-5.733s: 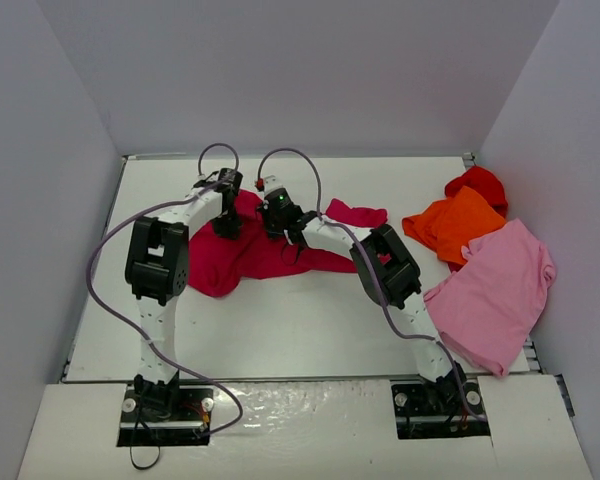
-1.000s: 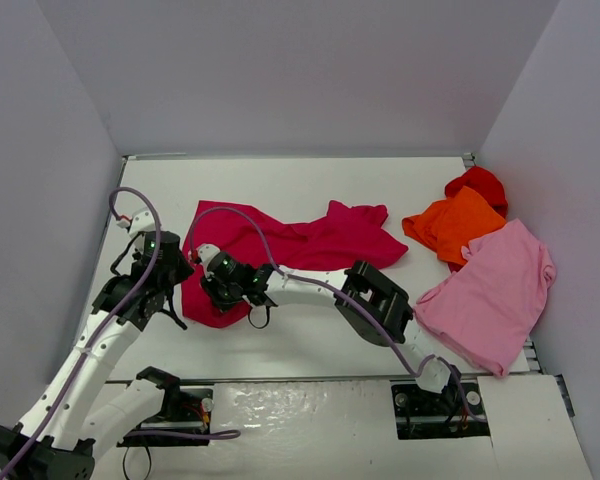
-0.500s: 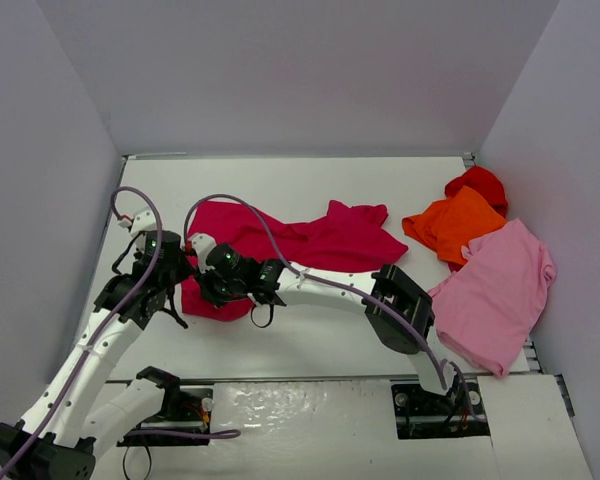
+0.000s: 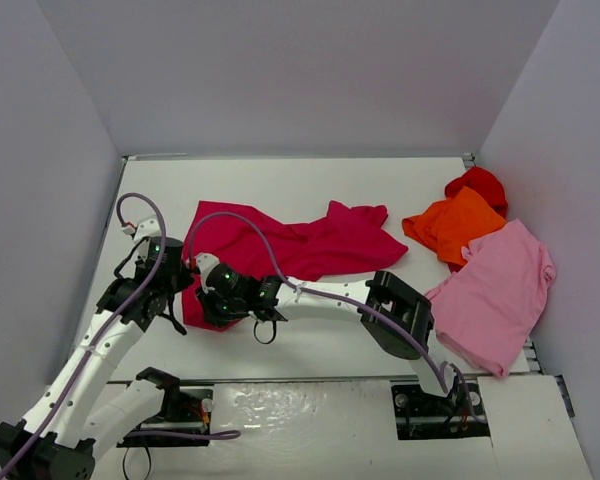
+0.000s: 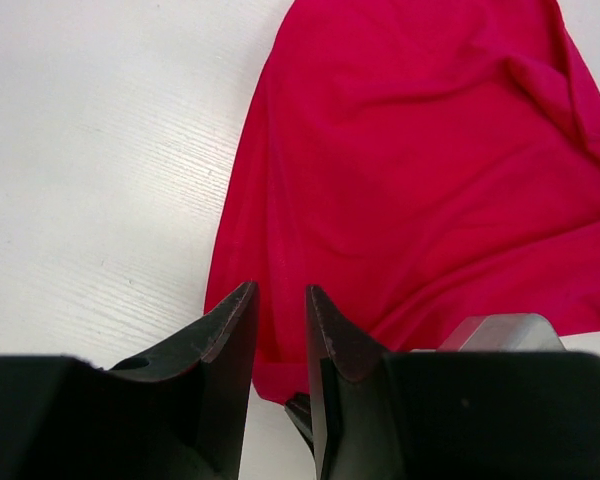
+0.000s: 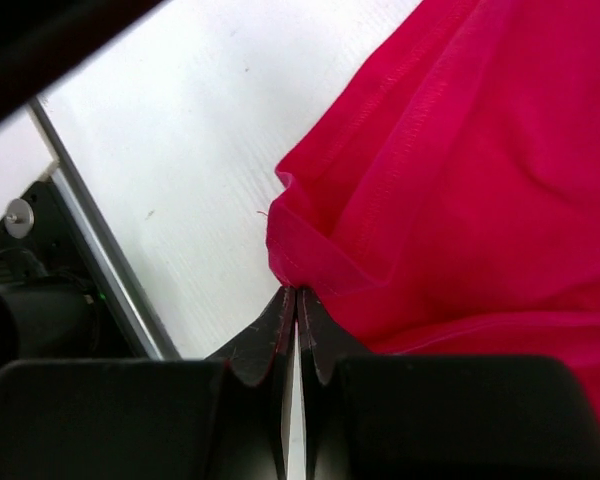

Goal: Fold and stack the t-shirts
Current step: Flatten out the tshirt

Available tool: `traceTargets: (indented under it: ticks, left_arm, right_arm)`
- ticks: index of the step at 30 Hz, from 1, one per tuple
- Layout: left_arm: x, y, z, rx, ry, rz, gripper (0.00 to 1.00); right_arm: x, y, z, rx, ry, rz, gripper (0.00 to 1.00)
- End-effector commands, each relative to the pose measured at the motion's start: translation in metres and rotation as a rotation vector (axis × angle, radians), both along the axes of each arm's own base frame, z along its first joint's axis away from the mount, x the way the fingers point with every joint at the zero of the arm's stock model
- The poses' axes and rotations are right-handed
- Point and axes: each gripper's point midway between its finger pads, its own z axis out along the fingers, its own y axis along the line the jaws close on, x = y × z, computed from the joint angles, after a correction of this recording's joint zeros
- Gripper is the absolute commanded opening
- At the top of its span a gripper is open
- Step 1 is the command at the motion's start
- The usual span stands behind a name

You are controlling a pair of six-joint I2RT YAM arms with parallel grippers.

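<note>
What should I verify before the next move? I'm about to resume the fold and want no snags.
1. Right end effector gripping the crimson t-shirt: ok, shut with the hem bunched at its tips.
2. Number of cloth layers in that pinch: cannot tell.
3. Left end effector gripping cloth: not ok, its jaws are slightly apart above the shirt's edge and hold nothing.
4. Crimson t-shirt spread flat: not ok, it is wrinkled and its near-left corner is bunched.
5. Orange t-shirt, light pink t-shirt and bright red t-shirt out of the way: ok, they are piled at the right edge.
</note>
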Motion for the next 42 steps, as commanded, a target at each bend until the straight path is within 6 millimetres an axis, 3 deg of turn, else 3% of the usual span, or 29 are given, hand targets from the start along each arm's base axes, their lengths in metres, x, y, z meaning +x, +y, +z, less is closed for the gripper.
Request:
traceTargets:
  ticks: [1, 5, 7, 13, 18, 24, 34, 42]
  left_arm:
    - [0.029, -0.012, 0.035, -0.069, -0.158, 0.009, 0.23]
    - [0.028, -0.011, 0.032, -0.072, -0.157, 0.014, 0.23]
    - [0.028, -0.011, 0.031, -0.071, -0.158, 0.017, 0.23]
    - [0.027, -0.009, 0.032, -0.065, -0.161, 0.023, 0.23]
    - [0.028, -0.008, 0.031, -0.062, -0.156, 0.027, 0.23]
    - [0.022, -0.008, 0.038, -0.077, -0.163, 0.032, 0.23]
    - [-0.017, 0.010, 0.076, -0.130, -0.258, 0.076, 0.23]
    - [-0.033, 0.020, 0.076, -0.093, -0.224, 0.090, 0.23]
  right_arm:
    - [-0.095, 0.038, 0.035, 0.160, 0.041, 0.262, 0.01]
    - [-0.142, 0.056, 0.042, 0.237, 0.098, 0.393, 0.12]
    - [-0.156, 0.059, 0.041, 0.212, 0.066, 0.431, 0.18]
    - [-0.157, 0.052, 0.054, 0.203, -0.026, 0.400, 0.29]
    - [-0.127, 0.030, 0.062, 0.183, -0.118, 0.297, 0.33]
    - [-0.056, 0.004, 0.030, 0.101, -0.122, 0.155, 0.32]
    - [0.012, 0.017, -0.004, 0.078, -0.127, 0.147, 0.31]
    - [0.035, 0.025, -0.035, 0.074, -0.077, 0.145, 0.30]
